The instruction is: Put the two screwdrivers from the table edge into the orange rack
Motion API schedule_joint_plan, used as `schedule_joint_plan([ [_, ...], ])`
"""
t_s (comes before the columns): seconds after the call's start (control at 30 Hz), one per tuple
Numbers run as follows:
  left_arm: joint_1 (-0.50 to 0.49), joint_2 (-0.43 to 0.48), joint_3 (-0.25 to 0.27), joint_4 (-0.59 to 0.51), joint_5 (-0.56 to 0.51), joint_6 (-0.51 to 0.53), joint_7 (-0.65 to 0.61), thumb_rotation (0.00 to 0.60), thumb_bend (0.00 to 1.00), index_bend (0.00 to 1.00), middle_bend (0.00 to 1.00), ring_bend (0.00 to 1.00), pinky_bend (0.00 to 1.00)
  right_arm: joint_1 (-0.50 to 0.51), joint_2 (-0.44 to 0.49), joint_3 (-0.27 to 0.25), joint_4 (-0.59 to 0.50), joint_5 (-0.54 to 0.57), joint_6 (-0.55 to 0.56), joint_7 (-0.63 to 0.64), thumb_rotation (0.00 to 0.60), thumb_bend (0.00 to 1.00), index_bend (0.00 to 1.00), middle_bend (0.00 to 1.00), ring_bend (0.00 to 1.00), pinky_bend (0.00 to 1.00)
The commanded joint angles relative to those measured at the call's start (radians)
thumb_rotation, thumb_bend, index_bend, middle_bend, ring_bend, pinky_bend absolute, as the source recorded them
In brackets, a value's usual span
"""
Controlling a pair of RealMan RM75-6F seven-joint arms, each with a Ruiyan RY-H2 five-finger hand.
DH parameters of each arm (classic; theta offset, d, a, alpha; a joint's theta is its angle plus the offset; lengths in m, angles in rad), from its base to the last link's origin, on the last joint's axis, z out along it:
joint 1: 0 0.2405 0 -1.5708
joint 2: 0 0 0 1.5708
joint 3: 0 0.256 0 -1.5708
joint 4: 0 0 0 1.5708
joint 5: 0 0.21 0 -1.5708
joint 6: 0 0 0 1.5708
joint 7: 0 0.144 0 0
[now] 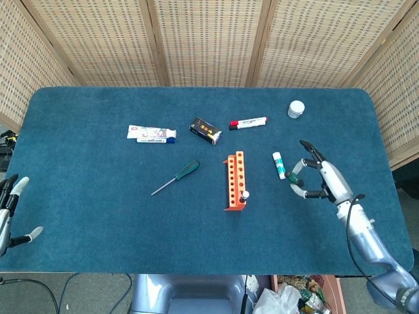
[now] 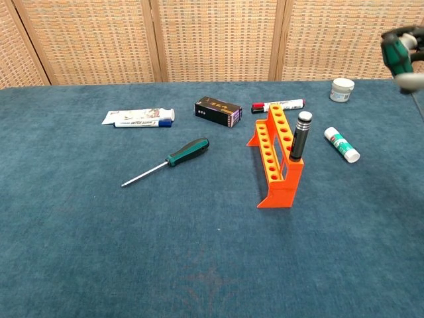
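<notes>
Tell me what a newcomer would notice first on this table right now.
Likely the orange rack standing mid-table, with one black-handled tool upright in its near end. Next, the right robot hand raised to the right of the rack, pinching a small green-handled screwdriver near the glue stick. A second, longer green-handled screwdriver lies flat left of the rack.
</notes>
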Motion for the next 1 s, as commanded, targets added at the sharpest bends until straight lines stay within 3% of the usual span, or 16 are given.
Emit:
schedule_joint_plan([
  [0.03,-0.002,-0.001,-0.002,0.0,-0.005,-0.004,0.002,0.6,0.0,0.0,0.0,0.0,0.0,0.072,-0.033,0.076,0.036,0.047,-0.093,0.179,0.6,0.39,0.64,0.0,0.0,0.0],
  [0.13,-0.007,-0.004,-0.005,0.001,-0.016,-0.014,0.009,0.6,0.0,0.0,0.0,0.0,0.0,0.113,-0.058,0.104,0.063,0.038,-0.155,0.334,0.6,0.39,0.65,0.0,0.0,0.0],
  [0.4,-0.012,-0.008,-0.009,0.001,-0.034,-0.025,0.022,0.6,0.0,0.0,0.0,0.0,0.0,0.201,-0.144,0.155,0.152,0.019,-0.217,0.507,0.6,0.39,0.65,0.0,0.0,0.0],
  [0.7,-0.016,-0.011,-0.015,0.004,-0.051,-0.033,0.025,0.6,0.0,0.0,0.0,0.0,0.0,0.277,-0.229,0.205,0.245,0.045,-0.245,0.558,0.6,0.39,0.67,0.02,0.0,0.0],
  [1.0,-0.022,-0.013,-0.018,0.006,-0.068,-0.046,0.03,0.6,0.0,0.0,0.0,0.0,0.0,0.282,-0.328,0.171,0.342,0.01,-0.213,0.625,0.6,0.38,0.68,0.03,0.0,0.0],
])
